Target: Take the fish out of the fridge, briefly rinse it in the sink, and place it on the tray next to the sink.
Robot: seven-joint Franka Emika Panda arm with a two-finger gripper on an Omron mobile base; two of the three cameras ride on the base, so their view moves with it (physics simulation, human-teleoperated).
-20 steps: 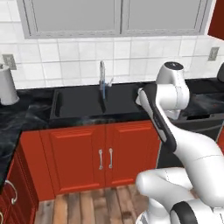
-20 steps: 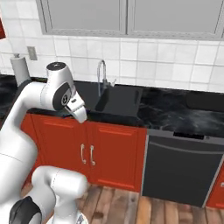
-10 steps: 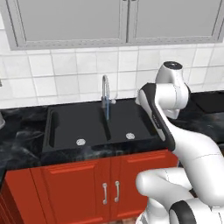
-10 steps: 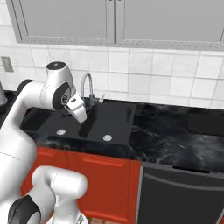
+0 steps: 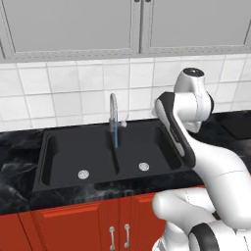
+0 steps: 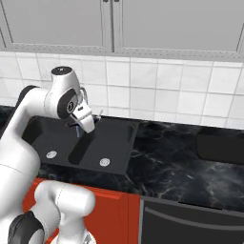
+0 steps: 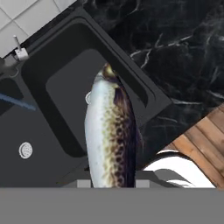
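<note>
The fish (image 7: 111, 135), silvery with a brown speckled back, is hanging lengthwise out from the gripper (image 7: 109, 183) in the hand view, its far end reaching over one basin of the sink (image 7: 65, 113). The two finger tips are sitting close against either side of the fish at the bottom of that view, so the jaws are closing on it and carrying it in the air above the basin, not resting on the basin floor.

The sink (image 5: 63, 157) is lying set into the black marbled counter (image 6: 190, 167), with a round silver drain (image 5: 84, 173) in the left basin and another drain (image 5: 143, 166) in the right one. The chrome faucet (image 5: 113, 110) is rising from the back edge of the sink, at the divider between the basins, and a thin blue streak is showing below its spout.

The white arm (image 5: 186, 122) is bending over the right end of the sink. White wall tiles (image 6: 157, 90) are running behind the counter, grey wall cabinets (image 5: 73, 24) are hanging above, and red cabinets (image 5: 73, 225) are standing below the counter's front edge.
</note>
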